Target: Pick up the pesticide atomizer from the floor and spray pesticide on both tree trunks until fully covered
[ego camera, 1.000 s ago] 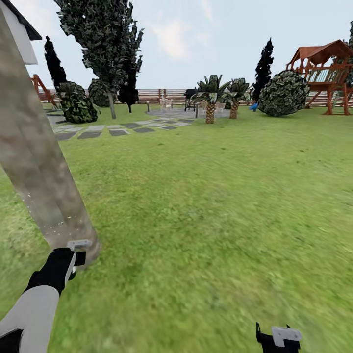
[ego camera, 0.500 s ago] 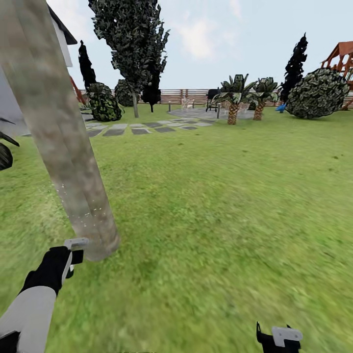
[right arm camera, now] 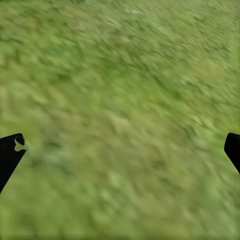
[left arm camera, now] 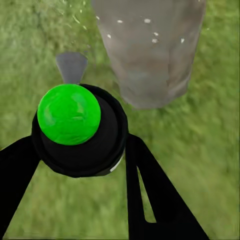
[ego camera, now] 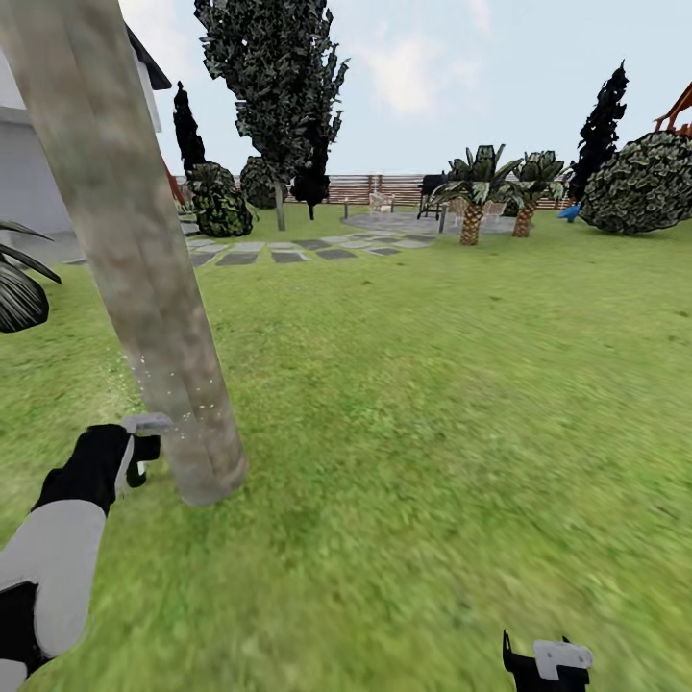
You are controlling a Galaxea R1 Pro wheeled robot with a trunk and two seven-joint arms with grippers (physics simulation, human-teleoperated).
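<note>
Atomizer (left arm camera: pixel 75 127), clamped in left gripper (ego camera: pixel 130 457) fingers, is rising along speckled trunk (ego camera: pixel 144 269); right gripper (ego camera: pixel 548 663) fingers gaping empty.

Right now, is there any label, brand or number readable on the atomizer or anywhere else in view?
None readable.
The atomizer held in the left hand shows a plain green cap and black body, no lettering.
The tree trunk beside it, the fence and the house wall carry no signs.
</note>
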